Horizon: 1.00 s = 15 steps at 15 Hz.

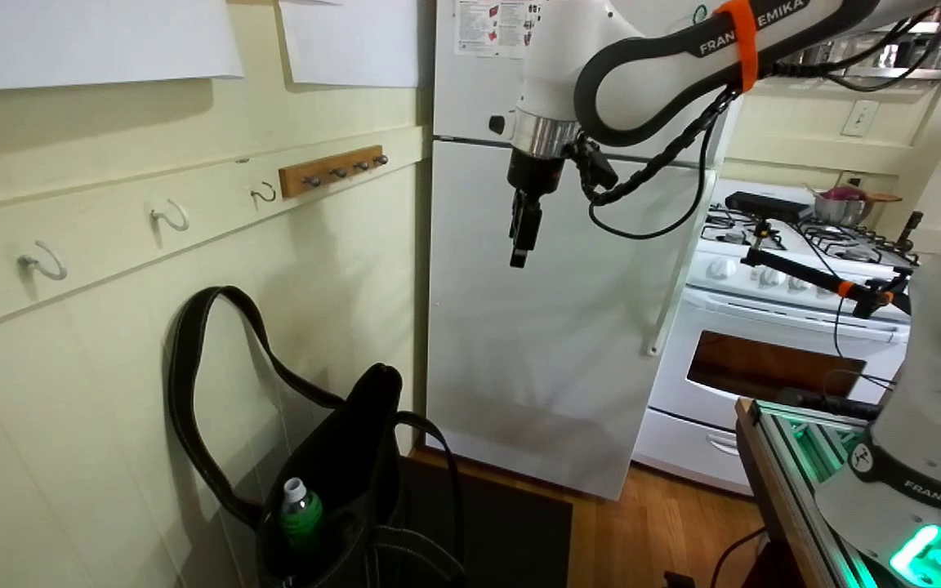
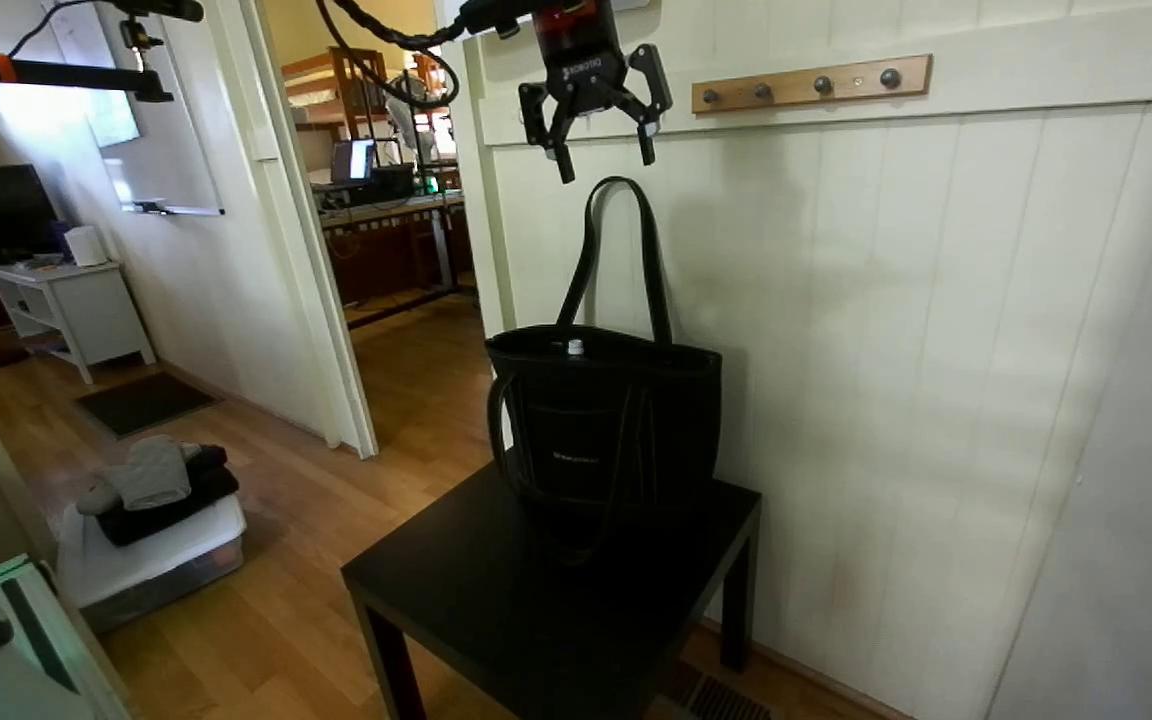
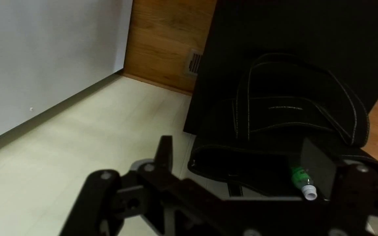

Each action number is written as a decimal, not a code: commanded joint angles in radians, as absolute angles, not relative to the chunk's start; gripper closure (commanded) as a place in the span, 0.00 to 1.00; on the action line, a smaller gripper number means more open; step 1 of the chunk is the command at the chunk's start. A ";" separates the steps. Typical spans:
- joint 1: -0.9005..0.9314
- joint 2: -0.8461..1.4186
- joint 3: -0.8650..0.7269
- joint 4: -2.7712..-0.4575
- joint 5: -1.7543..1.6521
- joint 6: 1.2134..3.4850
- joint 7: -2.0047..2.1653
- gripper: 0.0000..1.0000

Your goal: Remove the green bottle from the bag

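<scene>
Robot arm [image 1: 658,86] reaches in from the upper right of an exterior view, sloping down to the left and bending at the wrist so that the gripper [image 2: 607,168] points down; the white refrigerator [image 1: 536,343] stands behind; the fingers [image 2: 647,148] are spread wide apart, with pale wall [image 2: 886,300] visible between them; lower down and well apart from the gripper, the black bag [image 2: 586,430] stands upright on a dark table [image 2: 536,620] close to the wall, its strap [image 2: 652,260] looping upward; the green bottle [image 1: 301,518] is inside the bag, cap end up, its label visible in the open mouth; in an exterior view only its white cap [image 2: 575,347] shows above the bag's front edge. From the wrist, the view looks down on the bag; one finger shows against the pale wall, while the other overlaps part of the bag's mouth, just beside the bottle in that view; a wooden rack [image 2: 791,88] with four knobs is fixed to the wall, higher than the bag; the arm's base [image 1: 903,441] stands at the right of an exterior view, a green light [image 1: 916,549] glowing low on its side, with the stove [image 1: 764,359] beyond it.
</scene>
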<state>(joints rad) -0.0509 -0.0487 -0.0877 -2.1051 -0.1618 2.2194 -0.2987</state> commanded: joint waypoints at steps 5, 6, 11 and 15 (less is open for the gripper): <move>-0.057 -0.054 -0.083 -2.098 -0.163 2.217 -0.299 0.00; -0.057 -0.054 -0.083 -2.098 -0.163 2.217 -0.299 0.00; -0.046 0.087 -0.075 -2.027 0.012 2.269 -0.448 0.00; -0.063 0.244 -0.031 -1.924 0.136 2.283 -0.505 0.00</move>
